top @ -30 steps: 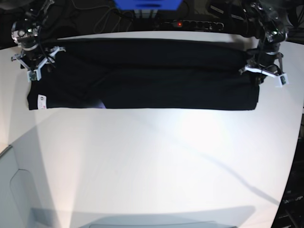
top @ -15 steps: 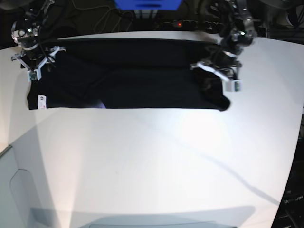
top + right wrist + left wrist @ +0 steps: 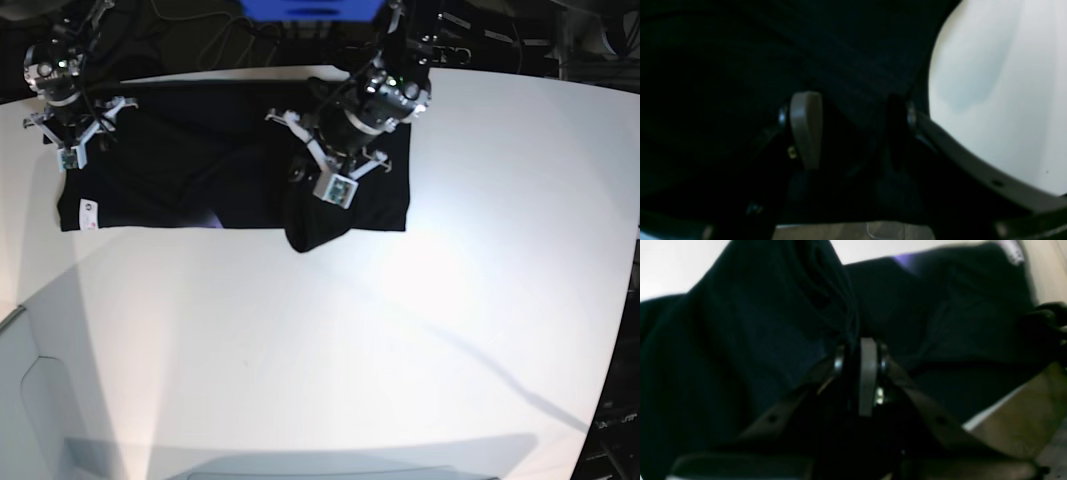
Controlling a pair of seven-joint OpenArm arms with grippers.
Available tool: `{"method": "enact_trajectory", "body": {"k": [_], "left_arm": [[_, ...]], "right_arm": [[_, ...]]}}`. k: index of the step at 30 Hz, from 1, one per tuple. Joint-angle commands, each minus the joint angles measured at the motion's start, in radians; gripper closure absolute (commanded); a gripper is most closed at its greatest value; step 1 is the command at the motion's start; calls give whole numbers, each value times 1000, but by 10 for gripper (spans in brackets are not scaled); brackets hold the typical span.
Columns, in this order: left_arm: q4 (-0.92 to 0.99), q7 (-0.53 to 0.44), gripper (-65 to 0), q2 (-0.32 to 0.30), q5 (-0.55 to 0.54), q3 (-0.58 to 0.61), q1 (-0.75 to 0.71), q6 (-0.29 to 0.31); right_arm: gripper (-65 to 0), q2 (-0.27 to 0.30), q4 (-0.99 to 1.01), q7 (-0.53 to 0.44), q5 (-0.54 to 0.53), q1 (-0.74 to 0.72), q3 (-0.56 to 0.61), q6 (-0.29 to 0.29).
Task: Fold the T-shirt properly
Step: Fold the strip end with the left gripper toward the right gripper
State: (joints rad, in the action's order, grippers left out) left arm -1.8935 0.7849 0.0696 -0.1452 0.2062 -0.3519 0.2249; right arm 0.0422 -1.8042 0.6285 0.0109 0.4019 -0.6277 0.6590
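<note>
Left tool (image 3: 857, 373) pinching T-shirt (image 3: 180, 180), cloth draped below

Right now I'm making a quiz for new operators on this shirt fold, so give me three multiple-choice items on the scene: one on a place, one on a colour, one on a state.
1. Where is the left pincer?
A. Over the middle of the shirt
B. Off the table's near edge
C. At the shirt's label corner

2. What colour is the table?
A. Green
B. White
C. Red

3. How do the right pincer's jaws stand?
A. Shut on a cup
B. Shut on a pen
C. Apart

Answers: 1 A, the base view shows it holding shirt cloth above the middle. 2 B, bare white surface all round. 3 C, its wrist view shows a wide gap between the fingers.
</note>
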Motion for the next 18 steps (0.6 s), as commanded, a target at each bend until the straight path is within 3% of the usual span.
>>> {"method": "enact_trajectory", "body": {"k": [1,11,18], "left_arm": [[-5,-22,0,8,-1,22,11,3],[68,-22,0,-61,3,221,118,5],[111,-18,0,-72,3,299,170,5]], "right_arm": [[-318,9,-16,-19,-12,-1,-5,20],[-318,9,-16,-19,-12,-1,-5,20],[-318,9,-16,-19,-12,-1,-5,20]]}}
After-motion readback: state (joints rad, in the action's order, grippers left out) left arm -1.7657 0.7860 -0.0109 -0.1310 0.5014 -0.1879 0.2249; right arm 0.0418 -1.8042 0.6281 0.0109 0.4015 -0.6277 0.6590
